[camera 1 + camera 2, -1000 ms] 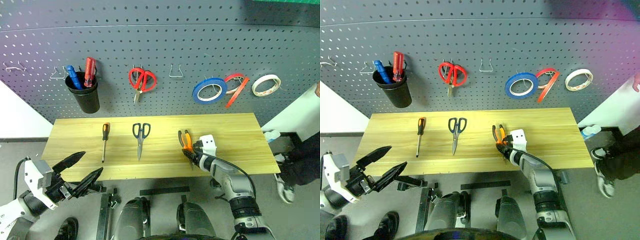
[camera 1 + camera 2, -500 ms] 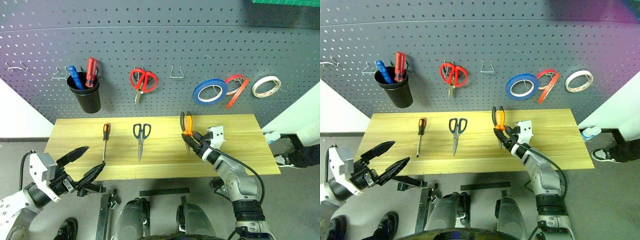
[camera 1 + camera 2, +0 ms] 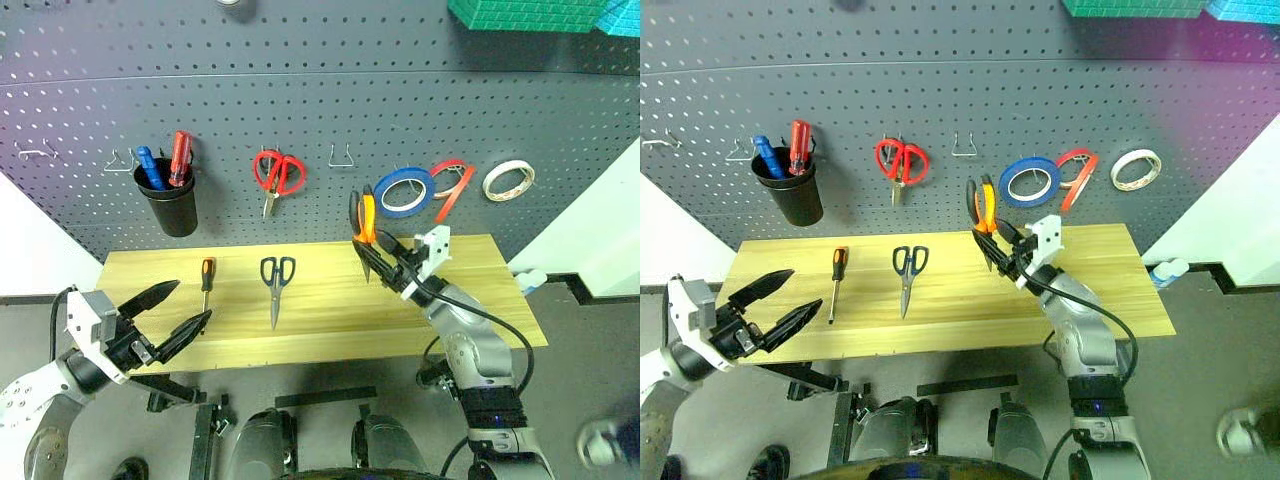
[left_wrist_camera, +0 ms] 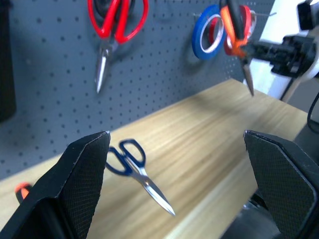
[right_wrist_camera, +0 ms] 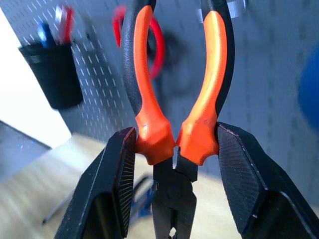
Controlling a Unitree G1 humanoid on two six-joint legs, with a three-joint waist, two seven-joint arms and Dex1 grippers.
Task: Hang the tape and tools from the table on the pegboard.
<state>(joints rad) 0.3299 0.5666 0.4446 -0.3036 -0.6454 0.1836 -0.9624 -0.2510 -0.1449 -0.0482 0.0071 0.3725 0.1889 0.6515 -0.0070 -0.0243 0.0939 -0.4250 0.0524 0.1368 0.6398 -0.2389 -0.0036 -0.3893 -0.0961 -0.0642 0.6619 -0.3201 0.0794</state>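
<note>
**One tool off the worktop, two left lying**

One tool is in my grip now: the pliers [image 3: 362, 218] sit clamped in my right gripper [image 3: 383, 259], handles up and nose down, the pads pinching the base of the orange grips. A second ago they were already clamped in my right gripper, down at the worktop; half a second ago they were just off the wood; now they hang in front of the pegboard [image 3: 300, 100], below the bare wire hook [image 3: 344, 156] and beside the blue roll [image 3: 402, 192]. By my reckoning the pick-up is done and hanging comes next, with that free hook the likely target. The red tape [image 3: 452, 180] already hangs on the board between the blue roll and the cream-white roll [image 3: 505, 179]. The black-handled scissors [image 3: 276, 283] and the screwdriver [image 3: 205, 282] lie on the planks, untouched.

My left gripper [image 3: 170, 315] hovers empty at the near left edge of the worktop, jaws spread wide, having edged slightly forward.

The right wrist view shows what the head views cannot: the fingers [image 5: 112, 184] press the handles from outside, and the handles stand parted, leaving a loop a hook could enter. The left wrist view shows the scissors lying between my open fingers' line of sight, well short of them.
</note>
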